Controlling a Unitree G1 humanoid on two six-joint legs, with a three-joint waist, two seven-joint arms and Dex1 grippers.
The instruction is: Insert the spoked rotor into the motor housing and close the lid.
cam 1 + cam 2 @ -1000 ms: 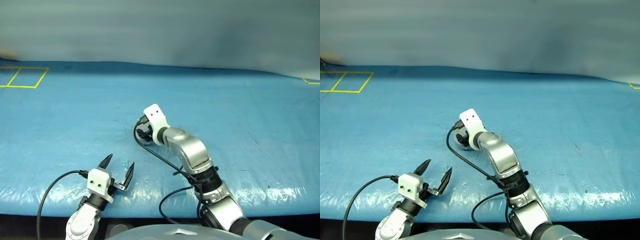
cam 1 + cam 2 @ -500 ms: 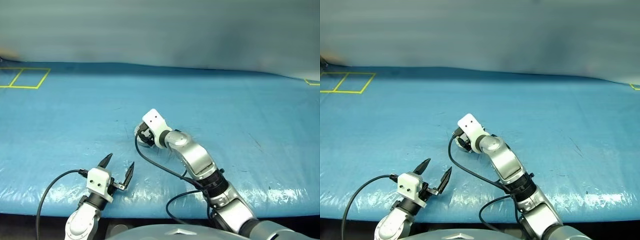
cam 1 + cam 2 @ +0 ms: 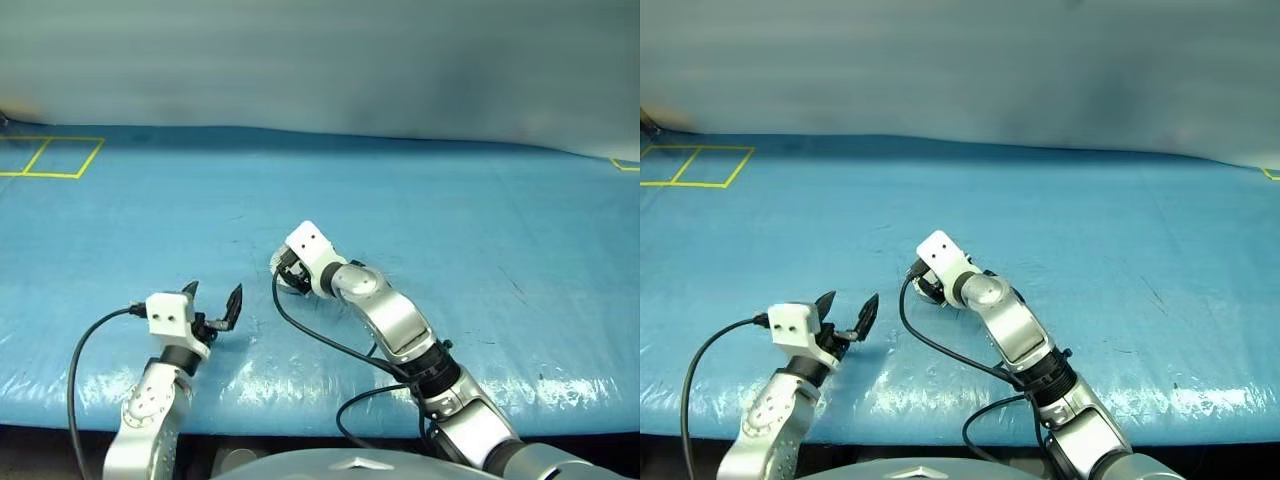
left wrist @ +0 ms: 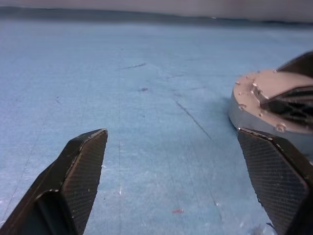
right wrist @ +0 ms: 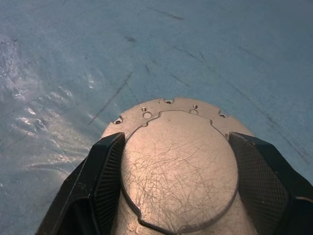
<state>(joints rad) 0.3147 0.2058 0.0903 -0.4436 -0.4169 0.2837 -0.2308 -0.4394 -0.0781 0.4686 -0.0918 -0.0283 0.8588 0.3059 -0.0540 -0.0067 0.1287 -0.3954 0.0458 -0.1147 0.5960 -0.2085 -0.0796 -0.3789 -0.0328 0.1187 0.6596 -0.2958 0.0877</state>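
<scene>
Left gripper (image 3: 212, 304) is hanging near the table's near-left edge, fingers spread wide, gripping nothing. We're seeing the lid (image 5: 178, 166) down on the motor housing (image 4: 244, 113), mid-table on the blue table cover (image 3: 480, 240). Right gripper (image 5: 178, 161) is straddling it, fingers (image 5: 105, 171) part-open and touching its rim on both sides. We're judging it as rigid metal, heavy for its size, smooth and slippery: grip across the rim, not the flat face.

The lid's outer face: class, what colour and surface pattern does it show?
Silver-grey lid, covered in fine scratches; clearest in the right wrist view.
</scene>
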